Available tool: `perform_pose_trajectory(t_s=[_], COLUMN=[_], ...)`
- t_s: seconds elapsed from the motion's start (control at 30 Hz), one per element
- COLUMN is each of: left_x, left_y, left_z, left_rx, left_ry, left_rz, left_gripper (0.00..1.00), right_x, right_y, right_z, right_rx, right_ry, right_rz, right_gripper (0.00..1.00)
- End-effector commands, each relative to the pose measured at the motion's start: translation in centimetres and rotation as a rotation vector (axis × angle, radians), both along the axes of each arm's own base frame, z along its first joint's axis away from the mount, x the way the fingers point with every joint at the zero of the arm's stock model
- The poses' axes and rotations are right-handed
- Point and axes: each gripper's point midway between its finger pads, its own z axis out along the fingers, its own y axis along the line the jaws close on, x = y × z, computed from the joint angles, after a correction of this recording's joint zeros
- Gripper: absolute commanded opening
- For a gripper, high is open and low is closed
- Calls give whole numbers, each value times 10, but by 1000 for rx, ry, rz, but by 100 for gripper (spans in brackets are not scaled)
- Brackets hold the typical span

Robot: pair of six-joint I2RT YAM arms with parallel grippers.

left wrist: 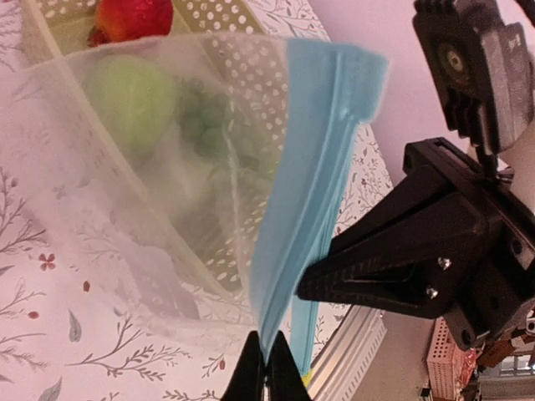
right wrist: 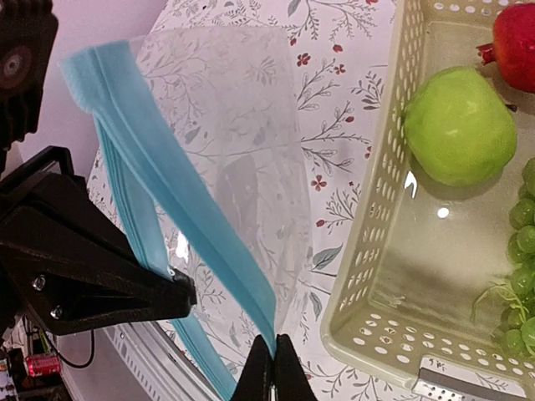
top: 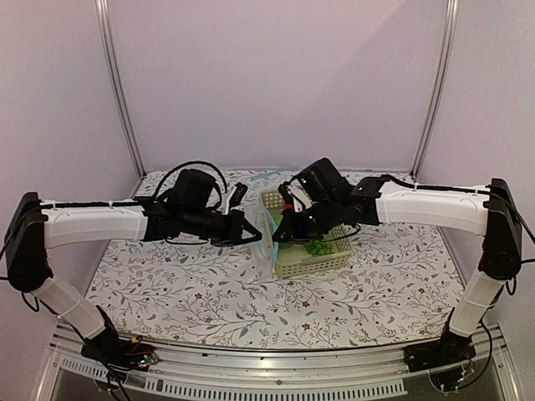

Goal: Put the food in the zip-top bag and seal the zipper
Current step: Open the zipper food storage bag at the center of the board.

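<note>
The clear zip-top bag (top: 267, 241) hangs upright between both grippers, beside the basket. My left gripper (left wrist: 272, 374) is shut on one lip of its light blue zipper (left wrist: 305, 184). My right gripper (right wrist: 274, 374) is shut on the other lip of the zipper (right wrist: 171, 180), and the mouth gapes a little between them. In the top view the left gripper (top: 251, 234) and right gripper (top: 281, 234) nearly meet. The green apple (right wrist: 458, 125) and red pomegranate (right wrist: 517, 46) lie in the basket. In the left wrist view the green apple (left wrist: 129, 96) shows through the bag's film, the red pomegranate (left wrist: 134, 17) above it.
A pale green perforated basket (right wrist: 368, 251) stands right of the bag on the floral tablecloth (top: 184, 284) and also holds a bunch of green grapes (right wrist: 518, 276). The metal rail of the table's near edge (top: 276, 363) runs along the front, and frame posts stand at the back corners.
</note>
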Motion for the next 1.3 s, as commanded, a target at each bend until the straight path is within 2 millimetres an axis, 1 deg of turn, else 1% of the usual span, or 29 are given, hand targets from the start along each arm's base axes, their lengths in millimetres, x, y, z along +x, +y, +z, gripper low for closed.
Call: perform_pose_trajectory(t_s=[0.0, 0.1, 0.2, 0.3, 0.37, 0.43, 0.57, 0.6, 0.67, 0.77, 0.83, 0.9, 0.93, 0.97, 1.03, 1.17, 1.23, 1.27], left_x=[7, 16, 20, 24, 26, 27, 29, 30, 28, 25, 24, 25, 25, 26, 26, 24, 24, 26], left_y=[27, 49, 62, 74, 82, 84, 79, 76, 63, 43, 35, 31, 30, 31, 33, 35, 38, 41], left_z=[-9, -20, -24, -27, -28, -28, -28, -27, -23, -15, -10, -8, -8, -8, -11, -15, -17, -19], left_rx=[178, 297, 359, 422, 473, 488, 476, 459, 393, 274, 223, 205, 202, 207, 218, 230, 247, 262], left_ry=[-19, -23, -35, -54, -63, -68, -67, -69, -68, -72, -70, -68, -68, -68, -66, -60, -61, -64], left_rz=[108, 213, 278, 342, 372, 386, 383, 375, 335, 286, 266, 258, 257, 261, 264, 260, 268, 281], left_gripper=[0, 0, 0, 0, 0, 1, 9, 13, 20, 35, 41, 45, 45, 43, 29, 14, 7, 1], right_x=[19, 32, 38, 40, 39, 38, 36, 35, 33, 31, 30, 28, 28, 27, 26, 25, 25, 24], right_y=[-28, -51, -63, -66, -65, -60, -53, -52, -48, -42, -38, -35, -33, -32, -31, -29, -26, -25], right_z=[-13, -14, -9, -1, 4, 8, 12, 13, 15, 17, 15, 16, 15, 15, 14, 13, 11, 10], right_rx=[-171, -275, -331, -336, -325, -307, -291, -288, -275, -259, -257, -258, -256, -255, -254, -251, -246, -242], right_ry=[-66, -125, -184, -221, -238, -241, -249, -250, -248, -239, -237, -238, -238, -237, -233, -226, -215, -210], right_rz=[-132, -247, -329, -383, -402, -398, -383, -381, -366, -349, -336, -328, -324, -321, -318, -309, -302, -295], right_gripper=[0, 0, 0, 0, 0, 0, 0, 0, 0, 0, 0, 0, 0, 0, 0, 0, 0, 0])
